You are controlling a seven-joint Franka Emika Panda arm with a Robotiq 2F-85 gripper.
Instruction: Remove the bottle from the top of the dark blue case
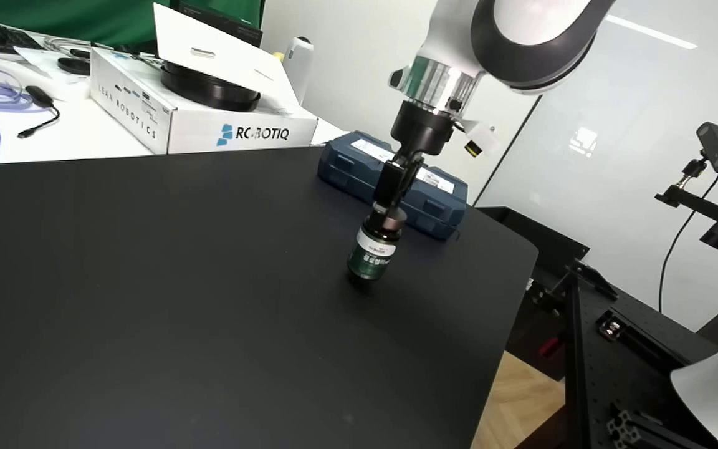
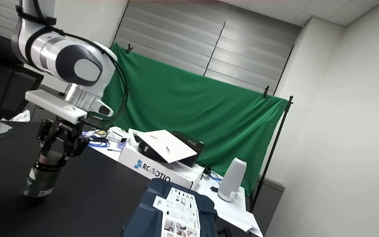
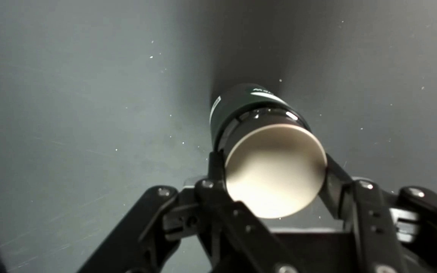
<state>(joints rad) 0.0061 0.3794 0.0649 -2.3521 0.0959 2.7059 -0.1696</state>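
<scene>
Gripper (image 2: 52, 157) is closed on the bottle (image 2: 43, 177), fingers (image 3: 215, 167) against opposite sides of the cap (image 3: 275, 170). Bottle is off the dark blue case (image 2: 143, 214) and over the black table (image 2: 94, 197), clearly apart from the case in an exterior view. Whether it touches the table is hard to judge; a shadow (image 3: 249, 57) spreads beside it in the wrist view. Case rests on the table, a printed sheet (image 2: 181, 214) along its top.

The box (image 1: 194, 128), upper left in an exterior view, reads "ROBOTIQ" and "LEAN ROBOTICS"; the end effector (image 2: 54, 156), left in an exterior view, "ROBOTIQ". Print on the bottle (image 1: 371, 252) and case (image 1: 421, 194) is illegible.
</scene>
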